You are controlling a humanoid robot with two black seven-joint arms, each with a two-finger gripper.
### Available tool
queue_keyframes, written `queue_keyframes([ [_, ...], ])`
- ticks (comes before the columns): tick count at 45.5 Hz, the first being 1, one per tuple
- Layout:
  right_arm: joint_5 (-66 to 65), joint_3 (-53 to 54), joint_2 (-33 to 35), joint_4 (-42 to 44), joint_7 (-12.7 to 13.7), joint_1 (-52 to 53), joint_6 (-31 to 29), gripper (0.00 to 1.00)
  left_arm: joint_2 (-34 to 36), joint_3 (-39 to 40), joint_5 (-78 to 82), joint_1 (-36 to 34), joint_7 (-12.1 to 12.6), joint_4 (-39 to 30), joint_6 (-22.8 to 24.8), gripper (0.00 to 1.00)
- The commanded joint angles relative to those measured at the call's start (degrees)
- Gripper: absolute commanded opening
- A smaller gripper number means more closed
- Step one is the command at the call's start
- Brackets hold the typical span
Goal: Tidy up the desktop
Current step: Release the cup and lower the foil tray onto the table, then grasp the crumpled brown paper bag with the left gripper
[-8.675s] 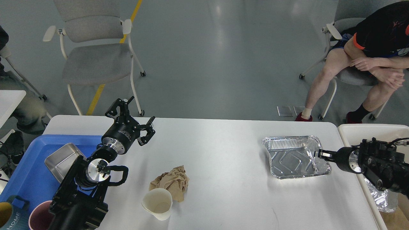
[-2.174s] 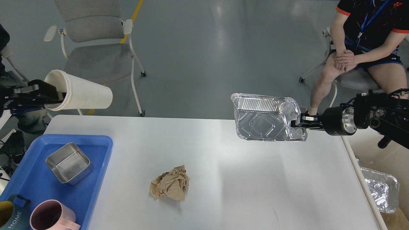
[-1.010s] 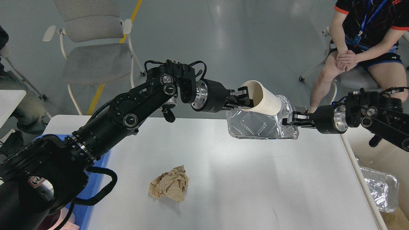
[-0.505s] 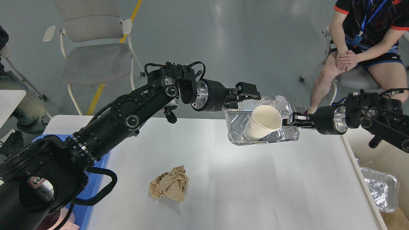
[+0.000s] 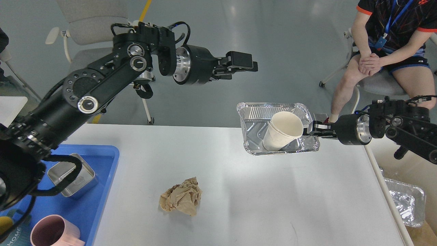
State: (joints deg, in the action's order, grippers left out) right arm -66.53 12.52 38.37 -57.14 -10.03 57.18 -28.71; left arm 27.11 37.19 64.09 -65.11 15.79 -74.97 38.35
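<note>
White matte desktop (image 5: 259, 198) fills the lower view; a crumpled brown paper ball (image 5: 181, 201) lies on it. A foil tray (image 5: 251, 128) containing a white paper cup (image 5: 284, 135) is gripped by the right gripper (image 5: 312, 131). The left gripper (image 5: 244, 64) is held empty, fingers parted, above.

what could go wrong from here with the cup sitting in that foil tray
1. The right gripper pinches the foil tray by one edge only, in the air above the desktop; thin foil may bend and sag.
2. The paper cup leans tilted and loose inside the tray, so a quick swing toward the bin could tip it out.
3. The crumpled brown paper lies alone on the desktop and may get missed.
</note>
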Motion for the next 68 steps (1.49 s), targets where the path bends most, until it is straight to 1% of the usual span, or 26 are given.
queue_keyframes([
  [1, 0.0, -0.04, -0.23, 0.1, 0.01, -0.23, 0.06, 0.0, 10.84, 0.34, -0.1, 5.25, -0.14, -9.04, -0.39, 0.87],
  [5, 0.0, -0.04, -0.23, 0.1, 0.01, -0.49, 0.15, 0.0, 19.1, 0.69, -1.5, 8.94, -0.23, -14.4, -0.65, 0.87],
  [9, 0.0, -0.04, -0.31, 0.19, 0.01, -0.67, 0.5, 0.0, 27.27, 0.87, -4.75, 11.76, -1.28, -18.18, -1.18, 0.87],
  [13, -0.09, -0.04, -0.93, 0.36, 0.36, -1.19, 0.76, 0.0, 34.31, 0.96, -7.04, 13.78, -2.69, -19.16, -1.53, 0.88],
  [18, 0.0, -0.04, -2.77, 0.45, 0.71, -1.46, 1.47, 0.0, 40.2, 0.96, -8.97, 14.84, -4.53, -19.16, -1.62, 0.88],
  [21, 0.0, -0.04, -3.21, 0.54, 0.8, -1.55, 1.47, 0.0, 42.84, 0.96, -10.2, 15.89, -5.06, -19.16, -1.62, 0.88],
  [26, 0.0, -0.04, -3.83, 0.54, 0.8, -1.46, 1.55, 0.0, 45.92, 0.43, -10.74, 17.21, -5.06, -19.16, -1.44, 0.88],
  [32, 0.0, -0.04, -3.83, 0.63, 0.72, -1.46, 1.55, 0.0, 48.56, -0.1, -10.74, 17.92, -5.06, -19.16, -0.47, 0.88],
  [36, 0.0, -0.13, -3.83, 0.63, 0.72, -1.55, 1.55, 0.0, 48.91, -0.1, -10.74, 17.92, -4.98, -19.16, -0.38, 0.88],
  [41, 0.0, -0.13, -3.92, 0.71, 0.72, -1.72, 1.55, 0.0, 47.86, -0.27, -10.65, 18.53, -4.89, -19.16, -0.82, 0.88],
  [44, 0.0, -0.04, -3.92, 0.71, 0.72, -1.72, 1.55, 0.0, 45.67, -1.5, -10.3, 20.02, -4.19, -18.98, -1.61, 0.88],
  [47, 0.0, -0.04, -3.92, 0.63, 0.72, -1.72, 1.55, 0.0, 41.89, -3.08, -9.68, 21.43, -3.84, -18.72, -3.63, 0.88],
  [50, 0.0, -0.04, -3.83, 0.63, 0.72, -1.72, 1.64, 0.0, 37.5, -5.54, -8.11, 23.18, -3.13, -17.84, -6.7, 0.88],
  [56, 0.0, -0.04, -3.66, 0.63, 0.72, -1.81, 1.82, 0.0, 27.13, -9.94, -0.29, 25.3, -2.34, -16.17, -11.28, 0.88],
  [61, 0.0, -0.04, -3.3, 0.54, 0.63, -1.9, 1.82, 0.0, 19.57, -11.43, 2.01, 26.62, -1.55, -13.19, -12.25, 0.88],
  [66, 0.08, -0.04, -3.3, 0.63, 0.54, -1.9, 1.82, 0.0, 13.07, -11.43, 2.01, 28.11, -0.5, -8.27, -12.25, 0.95],
  [68, 0.0, -0.04, -3.3, 0.54, 0.54, -1.9, 1.82, 0.0, 10.52, -11.43, 2.18, 28.55, -0.32, -5.81, -12.25, 0.96],
])
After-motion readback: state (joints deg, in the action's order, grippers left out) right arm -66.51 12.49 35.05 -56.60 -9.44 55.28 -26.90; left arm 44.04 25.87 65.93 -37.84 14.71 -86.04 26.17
